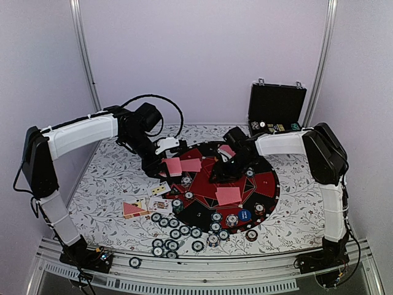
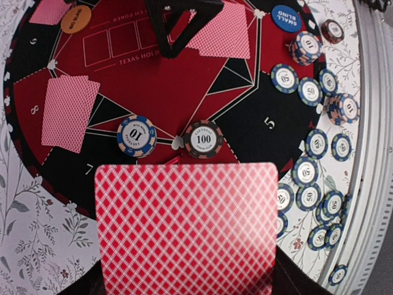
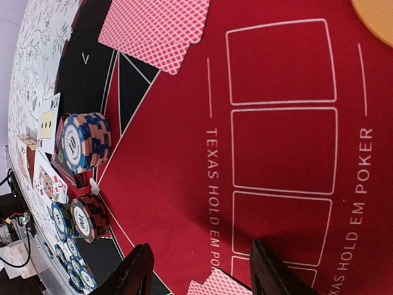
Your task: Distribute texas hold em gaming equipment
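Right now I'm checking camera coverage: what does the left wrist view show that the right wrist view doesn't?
Left wrist only: a deck of red-backed cards held up close, and the blue disc. Right wrist only: face-up cards beside the mat. Both: the mat, the orange disc, the blue-white chip stack and the brown-red chip stack.

Two matching arms on show, the left arm [image 1: 80, 135] and right arm [image 1: 281, 142] both in smooth white shells along their long links, chunky black housings at each joint, a thin black cable [image 1: 145, 96] looping off the left one, the right gripper [image 3: 202, 246] showing tapered black fingers [image 3: 140, 273].
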You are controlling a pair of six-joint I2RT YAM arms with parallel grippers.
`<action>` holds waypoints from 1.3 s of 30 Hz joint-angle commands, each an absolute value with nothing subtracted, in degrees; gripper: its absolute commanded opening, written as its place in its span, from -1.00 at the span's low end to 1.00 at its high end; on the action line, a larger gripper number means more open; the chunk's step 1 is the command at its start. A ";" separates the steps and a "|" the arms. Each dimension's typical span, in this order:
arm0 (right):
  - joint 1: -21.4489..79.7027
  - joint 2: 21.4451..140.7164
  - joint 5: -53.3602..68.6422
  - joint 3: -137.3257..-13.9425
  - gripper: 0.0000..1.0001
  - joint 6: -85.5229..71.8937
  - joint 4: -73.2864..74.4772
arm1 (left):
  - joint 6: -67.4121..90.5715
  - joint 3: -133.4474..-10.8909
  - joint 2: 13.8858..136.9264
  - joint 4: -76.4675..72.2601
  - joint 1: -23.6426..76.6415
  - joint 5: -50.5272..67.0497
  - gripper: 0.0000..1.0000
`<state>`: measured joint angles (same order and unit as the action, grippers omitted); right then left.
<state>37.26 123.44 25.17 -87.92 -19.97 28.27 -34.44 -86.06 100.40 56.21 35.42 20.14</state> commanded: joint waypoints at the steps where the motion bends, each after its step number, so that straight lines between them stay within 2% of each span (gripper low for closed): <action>1: 38.62 125.39 22.21 -88.47 0.13 -18.84 28.89 | -34.31 -86.51 99.19 55.81 35.59 20.85 -0.70; 14: 40.50 116.29 18.82 -72.50 0.06 -20.84 26.37 | -34.30 -86.66 99.13 55.81 35.64 20.86 -0.70; 24: 40.52 110.37 19.57 -65.24 0.01 -22.48 26.06 | -34.19 -86.67 98.74 55.82 35.60 20.72 -0.70; 34: 40.52 105.55 19.73 -67.10 -0.02 -21.85 29.86 | -34.45 -86.48 98.68 55.81 35.62 20.79 -0.70; 39: 40.52 103.34 24.02 -72.10 0.19 -24.16 26.96 | -34.50 -86.62 98.62 55.77 35.60 20.87 -0.70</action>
<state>40.14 107.42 20.36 -67.61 -22.31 28.62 -34.41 -86.06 100.40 56.21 35.42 20.12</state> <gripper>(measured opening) 0.558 0.652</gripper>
